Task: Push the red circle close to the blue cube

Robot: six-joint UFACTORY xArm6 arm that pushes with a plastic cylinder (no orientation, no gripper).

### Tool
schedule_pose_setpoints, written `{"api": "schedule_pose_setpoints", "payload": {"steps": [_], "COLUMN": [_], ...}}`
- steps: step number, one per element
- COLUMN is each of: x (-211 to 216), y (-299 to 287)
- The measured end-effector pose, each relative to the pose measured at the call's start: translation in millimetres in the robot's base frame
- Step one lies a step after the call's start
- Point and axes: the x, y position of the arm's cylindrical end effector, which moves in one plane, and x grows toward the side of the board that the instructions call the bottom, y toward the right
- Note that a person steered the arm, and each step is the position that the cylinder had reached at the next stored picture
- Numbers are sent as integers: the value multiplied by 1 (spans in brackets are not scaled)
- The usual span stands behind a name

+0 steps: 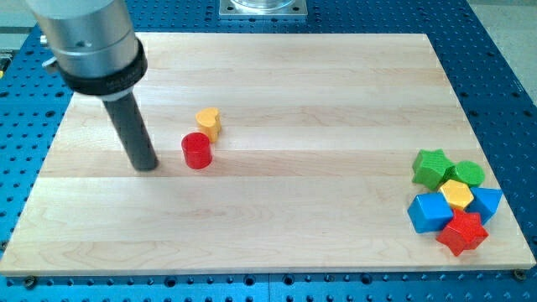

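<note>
no pincer on this arm, only a dark rod, so nothing opens, closes or holds; my tip [147,166] rests on the wooden board [277,226], just beside the red circle [197,151] on the view's left of it, with a thin gap between them. the red circle is a short upright cylinder in the board's left half, and a yellow block [208,122] sits just above and slightly right of it, very near, perhaps touching. the blue cube [429,212] lies far off at the view's lower right, at the left edge of a tight cluster: a green block [432,167] and a second green block [468,174] above, a yellow hexagon-like block [456,195] in the middle, another blue block [487,202] on the right, and a red star-shaped block [461,232] below.

the red circle looks light, rigid and smooth, likely to slide easily but also to roll off the rod's round side if pushed off-centre; contact should be on its left face, slightly above centre, to send it right and a little down. open wood fills the whole path between. the cluster sits near the board's right and bottom edges, so a hard push risks scattering blocks or nudging them off
</note>
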Motion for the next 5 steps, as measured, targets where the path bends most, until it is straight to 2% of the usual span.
{"api": "schedule_pose_setpoints", "payload": {"steps": [1, 2, 3, 5], "x": [-12, -3, 7, 20], "y": [47, 91, 117, 126]}}
